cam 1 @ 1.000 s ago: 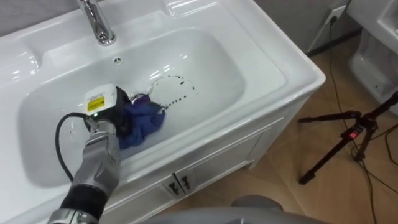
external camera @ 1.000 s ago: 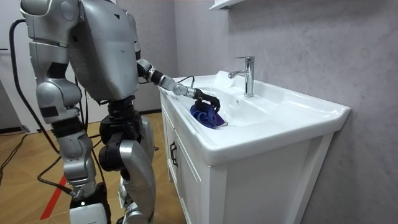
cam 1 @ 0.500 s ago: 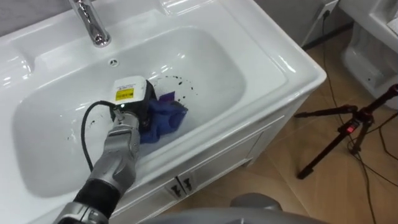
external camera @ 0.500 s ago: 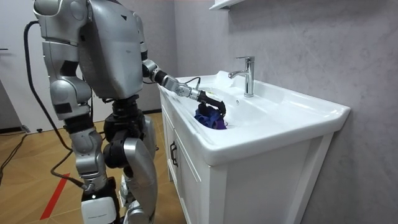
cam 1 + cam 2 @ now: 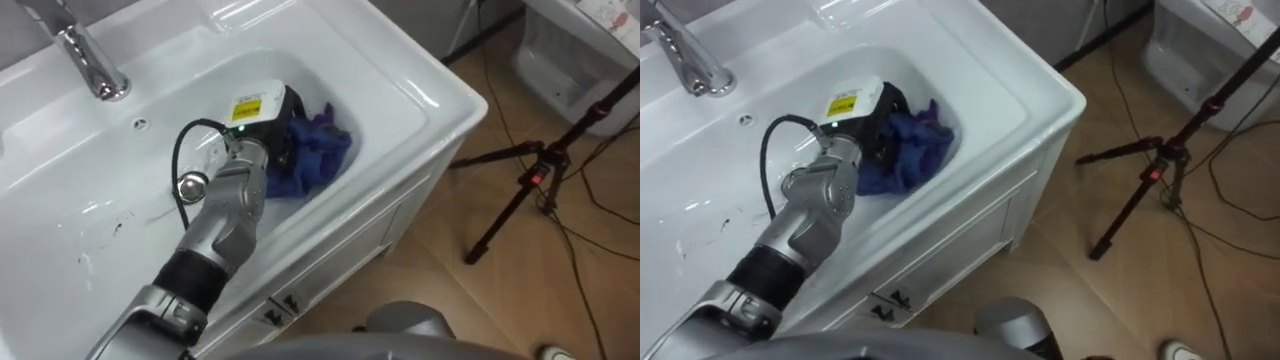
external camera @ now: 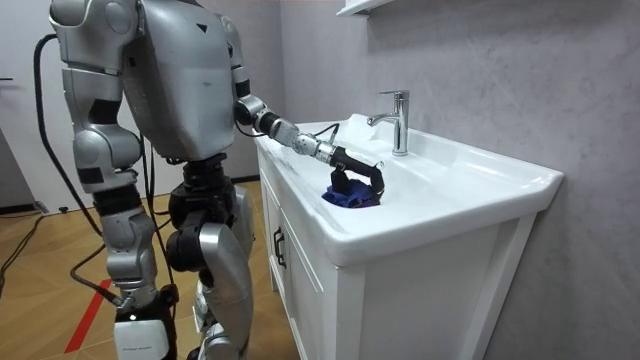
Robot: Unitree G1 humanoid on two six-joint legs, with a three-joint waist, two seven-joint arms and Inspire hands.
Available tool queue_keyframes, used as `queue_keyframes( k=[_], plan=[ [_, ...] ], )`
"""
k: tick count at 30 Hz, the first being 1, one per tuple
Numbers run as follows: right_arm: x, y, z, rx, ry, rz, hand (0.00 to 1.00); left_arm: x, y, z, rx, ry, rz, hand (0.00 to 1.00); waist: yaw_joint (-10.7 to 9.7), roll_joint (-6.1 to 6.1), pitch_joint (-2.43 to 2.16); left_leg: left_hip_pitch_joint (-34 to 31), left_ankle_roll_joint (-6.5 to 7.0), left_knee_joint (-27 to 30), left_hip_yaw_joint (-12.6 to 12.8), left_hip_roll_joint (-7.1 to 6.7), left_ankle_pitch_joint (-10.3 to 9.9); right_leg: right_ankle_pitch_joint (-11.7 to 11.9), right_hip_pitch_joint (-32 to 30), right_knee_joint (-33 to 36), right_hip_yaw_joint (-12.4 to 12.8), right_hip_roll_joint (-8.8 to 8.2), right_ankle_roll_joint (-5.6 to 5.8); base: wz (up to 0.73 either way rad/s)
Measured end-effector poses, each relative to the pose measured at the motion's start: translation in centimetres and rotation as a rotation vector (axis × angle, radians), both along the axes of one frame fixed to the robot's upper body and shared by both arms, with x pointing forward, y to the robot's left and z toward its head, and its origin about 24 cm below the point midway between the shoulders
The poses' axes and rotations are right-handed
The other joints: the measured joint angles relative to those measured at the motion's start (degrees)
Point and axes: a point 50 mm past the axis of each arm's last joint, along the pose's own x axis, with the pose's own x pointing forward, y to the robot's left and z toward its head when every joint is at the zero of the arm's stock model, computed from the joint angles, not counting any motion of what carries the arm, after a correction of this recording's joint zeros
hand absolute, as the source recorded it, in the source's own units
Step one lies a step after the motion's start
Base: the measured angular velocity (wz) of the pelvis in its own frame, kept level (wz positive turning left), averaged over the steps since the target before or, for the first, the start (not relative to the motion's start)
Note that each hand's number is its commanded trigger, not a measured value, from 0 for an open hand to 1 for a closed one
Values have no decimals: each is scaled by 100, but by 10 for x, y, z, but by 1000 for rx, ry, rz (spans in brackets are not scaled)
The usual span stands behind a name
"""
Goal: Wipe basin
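The white basin [image 5: 420, 90] is set in a white cabinet, with a chrome tap [image 5: 85, 60] at its back left. A crumpled blue cloth [image 5: 315, 160] lies against the basin's right inner wall. My left hand [image 5: 260, 115] rests on the cloth's left part, its dark fingers curled down into the folds. In the room view the same hand [image 6: 358, 178] presses the cloth [image 6: 350, 197] low in the bowl, in front of the tap [image 6: 398, 120]. I stand at the cabinet's front, leaning toward the basin. My right arm [image 6: 100, 150] hangs at my side.
A small overflow hole [image 5: 140, 123] sits below the tap. Cabinet doors [image 5: 330, 270] are under the basin's front edge. On the wooden floor to the right stand a black tripod [image 5: 530, 190], loose cables and a white fixture [image 5: 570, 60].
My left hand has slid the blue cloth from the basin's middle to its right end, over the dark specks seen earlier. The eye view has shifted along with it.
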Motion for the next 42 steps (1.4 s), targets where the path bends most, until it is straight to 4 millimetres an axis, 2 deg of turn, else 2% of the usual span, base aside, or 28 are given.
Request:
queue_keyframes(
  k=[2,6,14,18,24,28,32,34,38,42],
  plan=[
    [-6,-1,0,-3,16,-17,0,10,6,10,-44,-28,16,100,-18,-5,4,12,0,1,10,4,0,11,2,-1,28,34,-18,-7],
    [-12,-4,0,-28,31,-38,0,18,14,21,-26,-67,20,100,-41,-2,5,81,-1,11,4,28,-1,30,81,-4,105,95,-50,-13],
    [-9,-7,1,-44,12,-28,0,40,24,55,-18,-206,47,100,19,28,-12,78,-1,25,33,30,0,40,-7,12,189,133,-67,-7],
    [-15,-10,2,-50,21,-38,0,42,31,57,1,-228,68,100,20,111,-31,85,-1,133,117,70,-1,58,76,10,241,153,-98,-9],
    [-16,-13,4,-54,0,-60,0,42,54,51,94,-205,93,100,33,155,-17,70,-4,211,112,138,-1,95,74,3,270,219,-161,-7],
    [-15,-26,7,-84,-10,-57,0,37,76,28,162,-153,144,100,77,187,-8,175,-4,179,106,151,-1,92,143,13,282,261,-192,-6],
    [-13,-27,8,-84,-19,-71,0,16,102,1,187,-61,238,100,238,168,-16,121,-5,191,104,173,-1,87,37,88,276,296,-234,-7],
    [-14,-27,8,-84,-17,-79,0,5,108,-13,200,-5,260,100,325,163,-21,88,-5,231,75,185,-1,82,21,120,268,298,-252,6],
    [-11,-27,8,-93,-30,-75,0,-17,119,-36,215,84,297,100,418,135,-42,62,-6,224,-153,202,0,84,42,120,170,293,-284,14],
    [2,-28,8,-108,-83,-72,0,-29,125,-45,258,112,302,100,473,99,-54,38,-18,211,-207,204,6,88,44,103,104,276,-293,13]
  ],
)
